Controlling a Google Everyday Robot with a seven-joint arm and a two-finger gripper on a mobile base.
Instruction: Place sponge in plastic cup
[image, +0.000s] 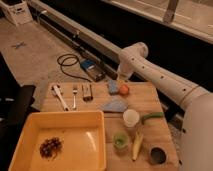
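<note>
One pincer (120, 79) hovers at table's (150, 101) far edge, by sponge (113, 87).

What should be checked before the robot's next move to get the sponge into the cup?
1. Hand open: ok.
2. Hand above the small thick blue sponge: ok.
3. Sponge lying free on the wooden board: ok.
4. Space around the sponge: not ok, the orange ball sits right beside it.
5. Short translucent green plastic cup upright: ok.
6. Cup empty: cannot tell.
</note>
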